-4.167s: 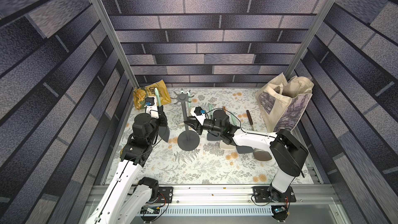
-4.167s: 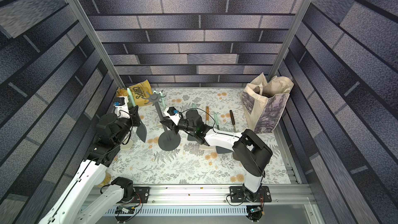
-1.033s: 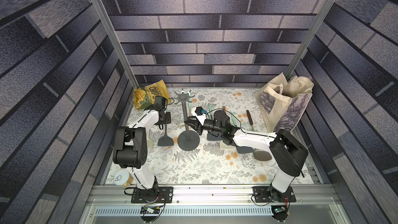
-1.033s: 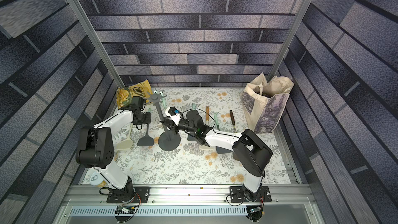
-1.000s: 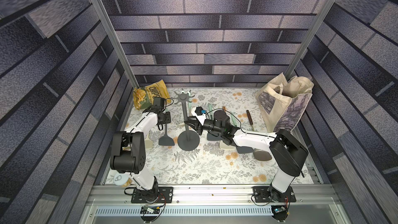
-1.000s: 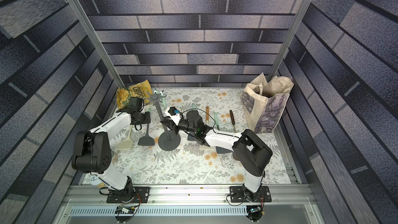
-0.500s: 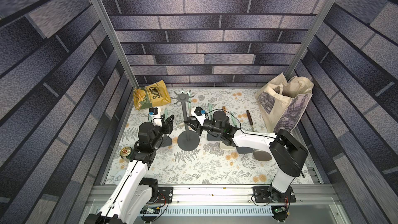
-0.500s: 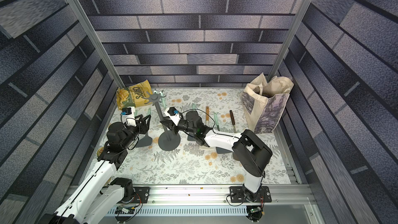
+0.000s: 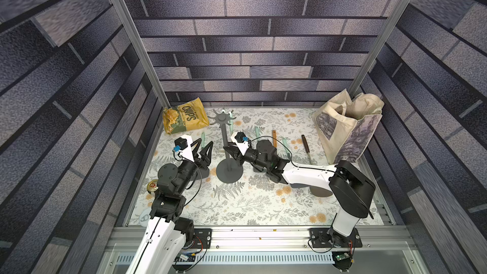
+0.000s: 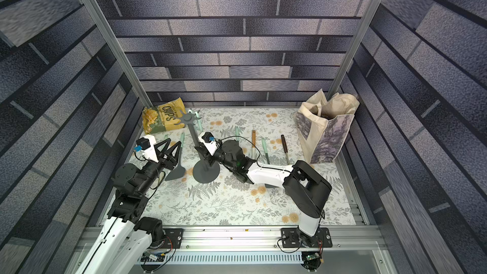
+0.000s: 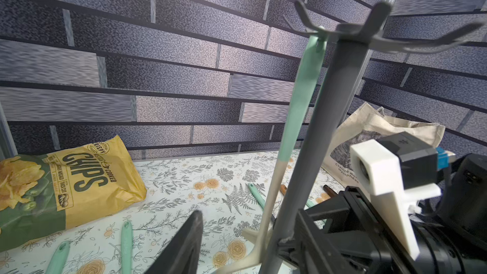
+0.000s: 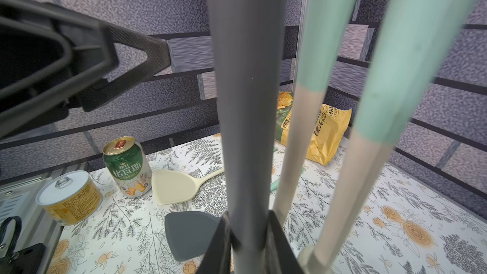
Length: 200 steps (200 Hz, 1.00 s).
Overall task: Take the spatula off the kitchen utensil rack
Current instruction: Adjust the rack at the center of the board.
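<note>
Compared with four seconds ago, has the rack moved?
No. The rack keeps its place relative to the chips bag, and the right claw stays shut on its pole.

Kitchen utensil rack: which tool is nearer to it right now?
Right. The right tool is clamped on the pole of the rack, around the middle; the left tool stands open beside it, not touching.
</note>
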Each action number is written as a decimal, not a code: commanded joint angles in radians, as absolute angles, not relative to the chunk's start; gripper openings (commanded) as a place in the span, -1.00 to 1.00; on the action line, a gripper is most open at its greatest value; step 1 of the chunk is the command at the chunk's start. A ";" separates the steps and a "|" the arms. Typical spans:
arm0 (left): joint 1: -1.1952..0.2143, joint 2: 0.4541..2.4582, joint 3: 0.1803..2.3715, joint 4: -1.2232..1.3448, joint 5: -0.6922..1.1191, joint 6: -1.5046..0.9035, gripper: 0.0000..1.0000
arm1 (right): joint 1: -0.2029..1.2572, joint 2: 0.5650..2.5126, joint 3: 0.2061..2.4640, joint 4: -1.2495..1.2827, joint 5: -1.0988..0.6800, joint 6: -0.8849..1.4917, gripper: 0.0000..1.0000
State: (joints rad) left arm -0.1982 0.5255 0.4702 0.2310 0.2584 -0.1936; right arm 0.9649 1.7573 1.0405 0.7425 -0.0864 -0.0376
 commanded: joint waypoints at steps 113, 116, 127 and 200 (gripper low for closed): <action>-0.327 0.749 0.568 0.433 0.191 -0.070 0.01 | 1.000 1.771 1.057 0.794 0.065 0.019 -0.85; -0.328 0.756 0.572 0.431 0.189 -0.065 0.01 | 1.000 1.772 1.057 0.794 0.063 0.019 -0.85; -0.334 0.777 0.582 0.440 0.179 -0.054 0.00 | 1.001 1.772 1.057 0.793 0.057 0.020 -0.85; -0.357 0.880 0.623 0.477 0.190 -0.039 -0.06 | 1.000 1.781 1.057 0.796 -0.001 0.011 -0.85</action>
State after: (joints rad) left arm -0.3511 0.8722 0.5888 0.4397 0.2024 -0.0643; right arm 0.9932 1.7683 1.0405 0.7685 0.0280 -0.0006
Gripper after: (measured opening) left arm 0.476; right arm 0.220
